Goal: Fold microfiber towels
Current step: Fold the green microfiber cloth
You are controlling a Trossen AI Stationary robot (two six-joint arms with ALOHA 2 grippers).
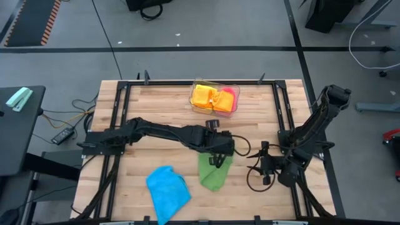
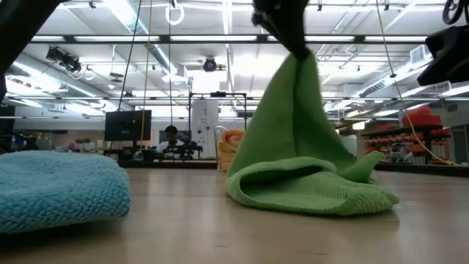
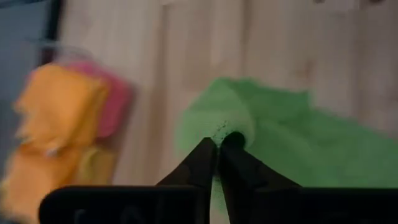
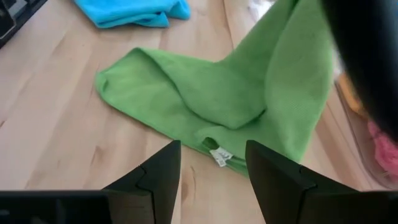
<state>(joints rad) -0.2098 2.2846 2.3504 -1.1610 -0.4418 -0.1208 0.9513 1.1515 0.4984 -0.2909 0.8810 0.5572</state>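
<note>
A green towel (image 1: 214, 174) lies near the middle of the table, one part of it drawn up into a peak (image 2: 297, 66). My left gripper (image 3: 221, 144) is shut on that peak, reaching in from the table's left side (image 1: 220, 152). The towel's lower part (image 2: 308, 191) rests crumpled on the wood. To the right of the towel, my right gripper (image 4: 212, 165) stands open, well above the table, and touches nothing. A blue towel (image 1: 167, 190) lies bunched near the front edge. My left gripper pinches a bunched bit of the green towel (image 3: 231, 132) between its two fingertips, coming from above at a slant. One layer or several, I cannot tell. The towel hangs below the fingers like a tent (image 2: 293, 110), with its lower end on the table.
A clear tray (image 1: 195, 106) at the table's far middle holds orange (image 1: 203, 97), yellow and pink (image 1: 230, 94) towels. A small white tag (image 4: 219, 155) shows at the green towel's edge. Bare wood lies between the green and blue towels.
</note>
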